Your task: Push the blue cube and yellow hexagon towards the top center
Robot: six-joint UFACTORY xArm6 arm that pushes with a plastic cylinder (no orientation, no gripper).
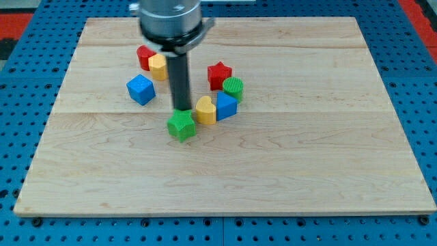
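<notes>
My rod hung upright, my tip (181, 109) just behind the green star (181, 126); it had no jaws. The blue cube (141, 89) lay left of it, the yellow hexagon (158, 67) beside the red block (144, 56).

Green star (181, 126), red star (219, 73)

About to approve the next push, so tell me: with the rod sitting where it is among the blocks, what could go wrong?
1. My tip sits just above the green star and beside the yellow heart; moving could drag those instead.
2. The yellow hexagon touches the red block, so both may travel together.
3. The blue cube sits apart to the view's left, needing a separate approach.
</notes>
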